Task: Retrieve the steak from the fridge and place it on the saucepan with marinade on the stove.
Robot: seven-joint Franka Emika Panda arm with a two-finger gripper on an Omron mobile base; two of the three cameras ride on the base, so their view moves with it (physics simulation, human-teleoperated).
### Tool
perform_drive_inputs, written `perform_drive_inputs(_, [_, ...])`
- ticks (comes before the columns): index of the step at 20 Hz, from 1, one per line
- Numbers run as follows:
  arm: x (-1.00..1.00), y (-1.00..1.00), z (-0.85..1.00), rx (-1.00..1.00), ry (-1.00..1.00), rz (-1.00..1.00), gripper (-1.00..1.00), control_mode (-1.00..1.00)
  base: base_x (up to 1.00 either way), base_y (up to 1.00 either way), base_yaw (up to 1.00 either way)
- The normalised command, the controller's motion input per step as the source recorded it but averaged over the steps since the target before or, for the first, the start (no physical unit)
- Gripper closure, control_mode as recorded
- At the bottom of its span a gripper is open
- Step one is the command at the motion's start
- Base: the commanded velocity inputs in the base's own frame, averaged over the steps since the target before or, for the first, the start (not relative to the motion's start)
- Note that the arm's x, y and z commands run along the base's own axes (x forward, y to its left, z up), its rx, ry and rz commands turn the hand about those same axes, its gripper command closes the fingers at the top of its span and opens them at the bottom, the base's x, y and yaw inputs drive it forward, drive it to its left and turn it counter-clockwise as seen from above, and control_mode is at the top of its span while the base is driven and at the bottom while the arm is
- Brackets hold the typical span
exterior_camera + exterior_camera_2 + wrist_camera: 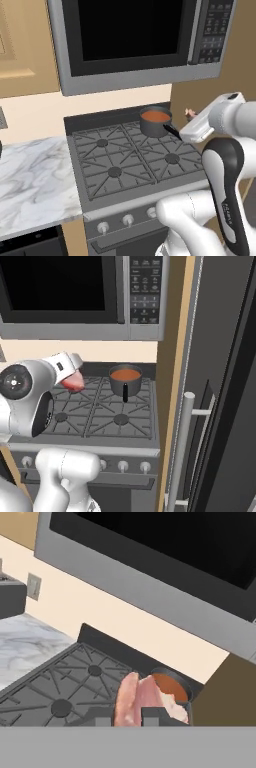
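The carry is under way: the steak is out of the fridge and rides in the claw, whose jaws pinch it edge-on, the pale marbled slab standing up between the two dark tips in the hand view. In the right base view the meat shows as a red patch at the end of the white hand, above the stove grates and to the left of the saucepan, apart from it. In the left base view little of the steak can be made out; a small pinkish bit peeps past the hand to the right of the pot.

The saucepan sits on a rear burner of the stove, against the back panel, under the microwave. Its orange-red marinade is open to view and its short black handle points forward, toward the knobs.

The step in hand, as I judge it, is bringing the steak over the saucepan. The next move calls for shifting the claw forward until the meat hangs squarely above the saucepan's rim, lowering it close to the marinade, and only then letting the jaws part. Since the slab is held on edge, it may tip as it drops, so a low release over the saucepan's middle looks wise, with care to miss the handle.
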Motion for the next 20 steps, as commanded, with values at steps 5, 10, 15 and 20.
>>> perform_drive_inputs(5, [0.14, -0.20, -0.37, 0.00, 0.17, -0.05, 1.00, -1.00, 0.00, 0.00, 0.00])
perform_drive_inputs(10, [0.22, -0.08, -0.42, 0.00, 0.03, -0.02, 1.00, -1.00, 0.00, 0.00, 0.00])
perform_drive_inputs(15, [0.26, 0.00, -0.42, -0.02, -0.22, 0.00, 1.00, -1.00, 0.00, 0.00, 0.00])
perform_drive_inputs(20, [0.09, 0.00, -0.36, -0.15, -0.19, -0.02, 1.00, -1.00, 0.00, 0.00, 0.00])
